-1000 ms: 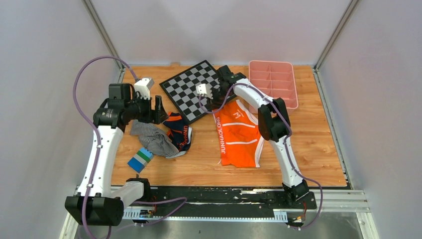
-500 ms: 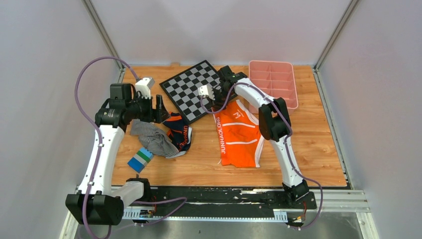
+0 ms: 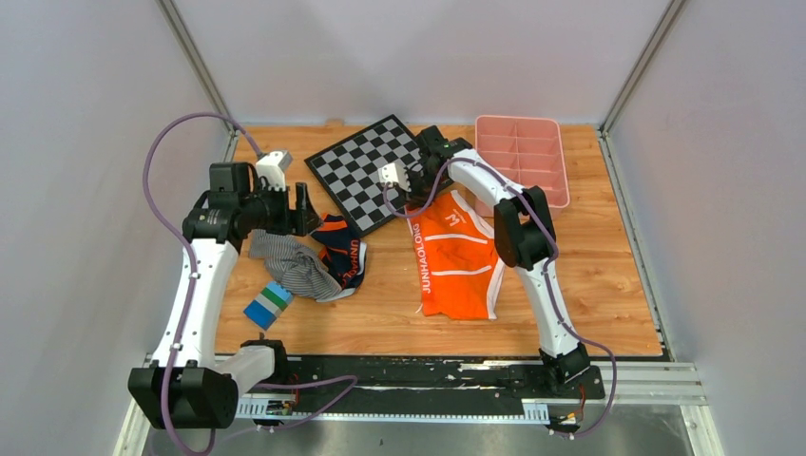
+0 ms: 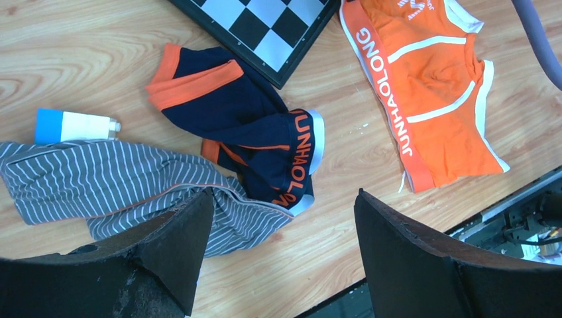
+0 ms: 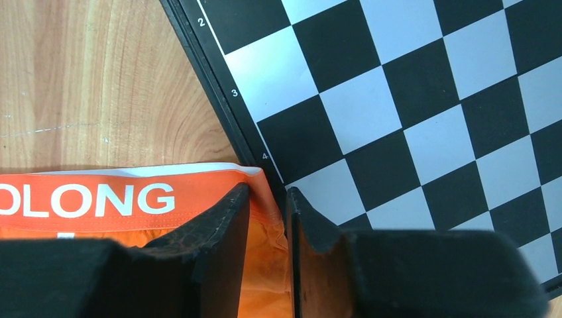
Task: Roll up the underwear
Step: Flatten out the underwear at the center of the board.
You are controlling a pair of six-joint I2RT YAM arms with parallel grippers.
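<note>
The orange underwear [image 3: 456, 252] lies flat on the wooden table, right of centre, with its white-lettered waistband on the left. It also shows in the left wrist view [image 4: 431, 86] and in the right wrist view [image 5: 132, 199]. My right gripper [image 3: 412, 198] sits at its far left corner, next to the chessboard edge. In the right wrist view this gripper [image 5: 266, 192] is closing on the waistband corner, with orange fabric in the narrowing gap. My left gripper [image 3: 306, 204] is open and empty. It hovers above the navy pair [image 4: 245, 126], and its jaws [image 4: 283, 193] stand wide apart.
A chessboard [image 3: 366, 171] lies at the back centre, touching the underwear's far corner [image 5: 411, 99]. A pink divided tray [image 3: 522, 120] is at the back right. The navy pair [image 3: 342, 249], a grey striped garment [image 3: 290, 261] and a blue-white-green block [image 3: 267, 304] lie on the left.
</note>
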